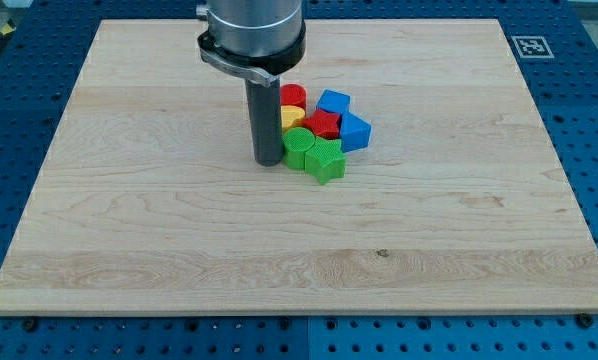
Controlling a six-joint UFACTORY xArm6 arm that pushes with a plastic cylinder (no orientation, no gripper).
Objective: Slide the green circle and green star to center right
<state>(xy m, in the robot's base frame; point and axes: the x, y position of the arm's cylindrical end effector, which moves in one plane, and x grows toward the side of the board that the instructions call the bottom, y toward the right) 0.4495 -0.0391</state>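
Just above the centre of the wooden counter (179, 250), your tip (268, 162) stands touching the view's-left side of the green circle (298, 147), with the green star (326, 160) just beside it to the view's right. Behind them cluster the yellow block (288, 116), two red blocks (293, 96) (323, 124) and two blue blocks (333, 102) (355, 132). You have no pincer: the arm ends in a plain rod.
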